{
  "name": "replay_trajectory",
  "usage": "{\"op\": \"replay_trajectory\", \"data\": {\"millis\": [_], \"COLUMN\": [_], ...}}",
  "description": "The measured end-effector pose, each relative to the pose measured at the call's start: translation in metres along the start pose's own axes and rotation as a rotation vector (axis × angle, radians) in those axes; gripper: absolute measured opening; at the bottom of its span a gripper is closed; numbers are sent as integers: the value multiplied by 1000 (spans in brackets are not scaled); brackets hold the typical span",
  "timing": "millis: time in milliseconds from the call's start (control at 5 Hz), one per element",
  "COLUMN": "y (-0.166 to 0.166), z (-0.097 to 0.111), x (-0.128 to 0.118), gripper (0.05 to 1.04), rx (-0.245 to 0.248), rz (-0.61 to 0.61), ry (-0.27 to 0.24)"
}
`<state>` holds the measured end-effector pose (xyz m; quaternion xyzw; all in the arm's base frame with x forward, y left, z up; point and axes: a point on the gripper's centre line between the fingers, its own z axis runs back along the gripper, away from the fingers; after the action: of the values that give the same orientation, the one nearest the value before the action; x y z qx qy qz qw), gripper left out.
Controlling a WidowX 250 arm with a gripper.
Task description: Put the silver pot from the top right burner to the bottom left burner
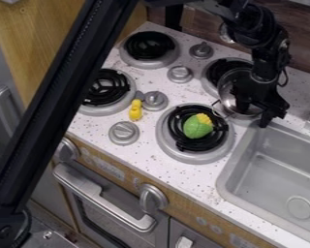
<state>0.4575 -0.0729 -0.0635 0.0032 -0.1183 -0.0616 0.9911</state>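
Looks down at a slant on a white speckled counter (167,167) in a toy kitchen, with four burners, knobs and a sink. At upper right, has a silver pot (229,95) at the back right burner (211,77), overlapping its right and near side. Cannot tell whether resting there or slightly raised. Just above and partly in front of the pot, hangs a black gripper (255,107) from the top edge, dark against the shiny metal. Cannot tell whether released or clenched on the pot.

At front right, holds a green and yellow toy vegetable (197,127) on the black coils of the front right burner (178,151). At back left, shows the back left burner (149,46); nearer and farther left, the front left burner (106,112), partly behind a long black arm section (64,97) slanting from the top edge to lower left. Between the two front burners, includes a small yellow object (135,110) beside a gray knob (155,100). At right, sets a gray sink (224,183) into the counter. Below the burners, has a silver oven handle (96,196) and, near its right end, a round front knob (153,197).
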Motion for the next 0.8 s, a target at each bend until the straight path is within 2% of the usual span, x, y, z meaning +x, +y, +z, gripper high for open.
{"op": "replay_trajectory", "data": {"millis": [200,400,600,800], "y": [2,3,7,36], "z": [-1,1,21,53], "x": [1,4,7,16], "gripper": [397,206,109,69], "rx": [6,14,16,61], "rz": [8,-32,-74,-61], "ry": [-10,-19,-42,-92]}}
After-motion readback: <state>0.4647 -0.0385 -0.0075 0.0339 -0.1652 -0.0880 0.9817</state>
